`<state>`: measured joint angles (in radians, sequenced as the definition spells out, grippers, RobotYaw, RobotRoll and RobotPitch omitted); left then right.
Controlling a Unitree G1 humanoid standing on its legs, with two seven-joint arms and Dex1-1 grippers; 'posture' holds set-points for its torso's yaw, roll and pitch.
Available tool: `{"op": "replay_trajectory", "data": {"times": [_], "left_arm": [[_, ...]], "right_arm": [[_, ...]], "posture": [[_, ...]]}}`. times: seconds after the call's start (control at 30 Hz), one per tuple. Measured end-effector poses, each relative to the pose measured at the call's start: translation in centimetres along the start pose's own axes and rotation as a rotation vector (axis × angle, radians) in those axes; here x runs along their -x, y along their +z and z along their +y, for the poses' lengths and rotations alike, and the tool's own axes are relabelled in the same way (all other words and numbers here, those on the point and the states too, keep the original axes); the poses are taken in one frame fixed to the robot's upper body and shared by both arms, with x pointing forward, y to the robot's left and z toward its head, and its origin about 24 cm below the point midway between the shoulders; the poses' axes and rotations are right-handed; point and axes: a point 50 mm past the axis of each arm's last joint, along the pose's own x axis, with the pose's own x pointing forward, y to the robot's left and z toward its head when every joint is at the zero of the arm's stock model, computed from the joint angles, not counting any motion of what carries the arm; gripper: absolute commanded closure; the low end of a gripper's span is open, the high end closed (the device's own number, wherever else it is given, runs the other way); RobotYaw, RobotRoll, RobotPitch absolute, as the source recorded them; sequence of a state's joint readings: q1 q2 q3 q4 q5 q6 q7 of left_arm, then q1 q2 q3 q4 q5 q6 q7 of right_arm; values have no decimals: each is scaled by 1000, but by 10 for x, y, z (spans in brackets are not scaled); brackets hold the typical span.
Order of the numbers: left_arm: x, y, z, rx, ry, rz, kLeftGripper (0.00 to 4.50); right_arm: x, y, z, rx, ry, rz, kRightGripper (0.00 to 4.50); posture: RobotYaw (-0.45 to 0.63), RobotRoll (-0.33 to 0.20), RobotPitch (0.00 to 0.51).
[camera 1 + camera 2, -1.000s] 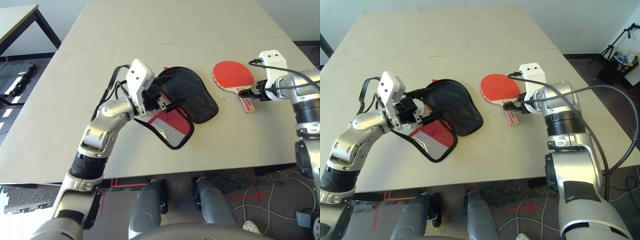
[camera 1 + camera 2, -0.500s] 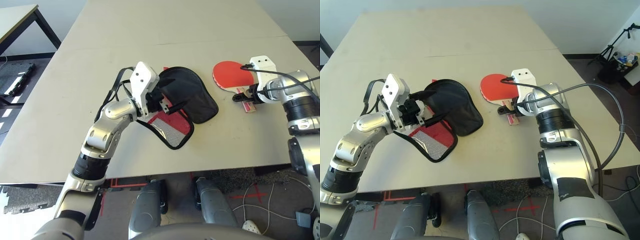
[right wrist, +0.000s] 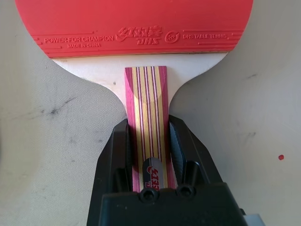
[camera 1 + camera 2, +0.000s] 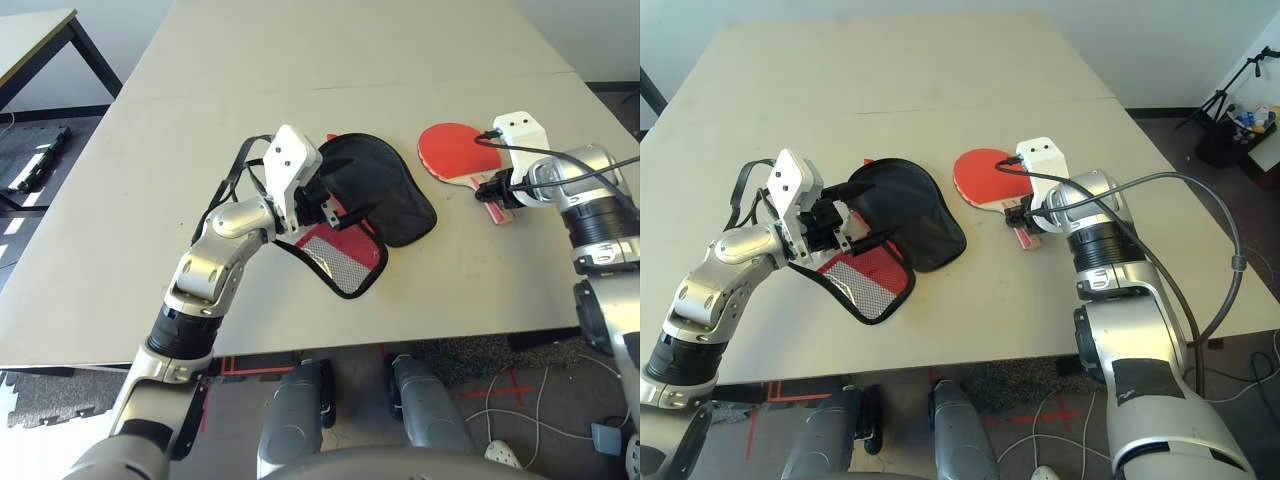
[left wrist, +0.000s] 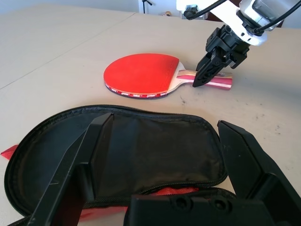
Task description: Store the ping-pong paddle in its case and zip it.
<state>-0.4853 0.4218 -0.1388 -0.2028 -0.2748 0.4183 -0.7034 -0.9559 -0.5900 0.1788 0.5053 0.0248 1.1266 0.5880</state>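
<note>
On the pale table [image 4: 150,200] in front of me, my right gripper [image 3: 149,141] has its two black fingers [image 3: 115,155] pressed against either side of the striped wooden handle of the ping-pong paddle [image 4: 452,152], clamping it. The paddle lies flat on the right side of the table, red face up, its round blade pointing to the far left and its handle toward the near right, where my right arm reaches it from the table's right edge. In my right wrist view the handle runs straight between the fingers, its red, pale and dark stripes showing, and the red embossed lettering sits along the lower edge of the red rubber.

The case [image 4: 365,205] lies left of the paddle, near the middle of the table and apart from it, unzipped and spread open. Its black-lined flap [image 5: 141,150] is turned up and out toward the right, while the red half with the pale mesh pocket [image 4: 340,258] lies nearer to me.

My left gripper [image 5: 160,155] hangs just over the case's near-left side with its fingers [image 5: 244,150] spread wide, one to either side of the open black flap in my left wrist view; I cannot tell whether they touch the fabric.
</note>
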Motion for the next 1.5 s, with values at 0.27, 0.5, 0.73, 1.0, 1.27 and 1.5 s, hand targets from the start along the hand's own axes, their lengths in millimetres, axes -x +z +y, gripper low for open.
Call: {"op": "replay_trajectory", "data": {"times": [0.27,0.5,0.73,1.0,1.27,1.5], "left_arm": [[-1,-1,-1,-1,-9,0,0],[-2,-2,-1,-2,-11,1,0],[-2,-2,-1,-7,-10,6,0],[-2,-2,-1,-12,-5,11,0],[-2,-3,-1,-11,4,13,0],[-3,-3,-2,-14,7,14,0]], "right_arm": [[16,21,17,85,15,-155,3365],[24,39,54,93,89,-254,3366],[24,40,110,78,189,-256,3366],[17,37,136,57,194,-207,3366],[5,29,139,69,184,-128,3366],[-1,28,138,95,192,-116,3366]], "posture": [[-32,0,172],[-22,0,175],[-15,0,180],[-1,0,186],[8,0,183],[4,0,179]]}}
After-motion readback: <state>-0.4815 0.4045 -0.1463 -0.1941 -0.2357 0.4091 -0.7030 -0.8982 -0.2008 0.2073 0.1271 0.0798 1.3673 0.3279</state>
